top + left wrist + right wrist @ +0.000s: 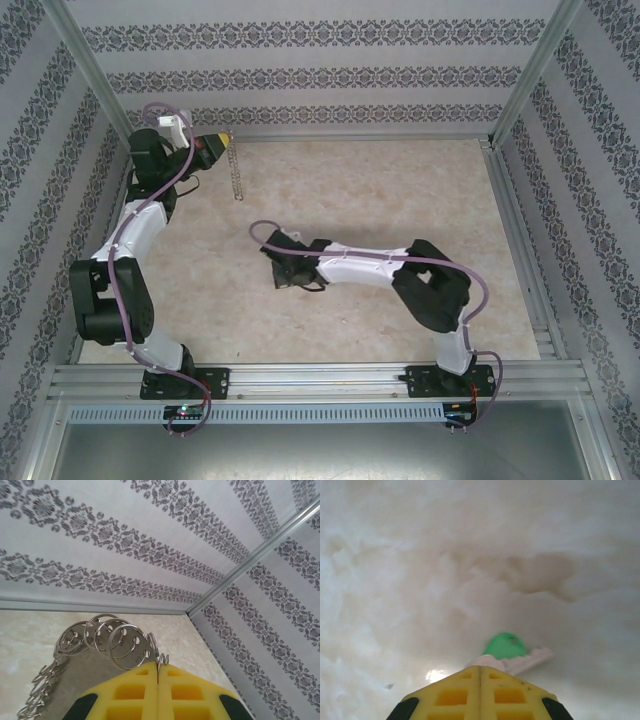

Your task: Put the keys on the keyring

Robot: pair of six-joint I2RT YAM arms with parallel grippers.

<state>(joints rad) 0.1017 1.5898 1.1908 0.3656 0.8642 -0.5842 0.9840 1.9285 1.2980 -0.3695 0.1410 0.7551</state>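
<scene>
The yellow fingers (130, 692) of the left gripper (158, 677) are pressed together with no gap, and the keyring (112, 640) is pinched at their very tips, a thin silvery loop being caught in the seam. From that pinch the small wire rings are fanned up and to the left, overlapping one another, while more of them trail down the left edge of the wrist view. From above, the keyring is seen edge-on as a short silvery chain, hung straight down from the gripper over the far left part of the table (400, 200), close to the back wall (300, 75). The left arm is stretched away from its base into that far left corner. The yellow pads of the right gripper (480, 670) are likewise closed flat against each other. The key (506, 646) is found at their tips, seen against the pale marbled tabletop, its green head away from the fingers and its pale blade pointed to the right; its near edge is hidden behind the tips, and whether it is touched cannot be told. In the top view, the right gripper is lowered to the table near its middle, well apart from the keyring, with the right arm folded back at the elbow.
</scene>
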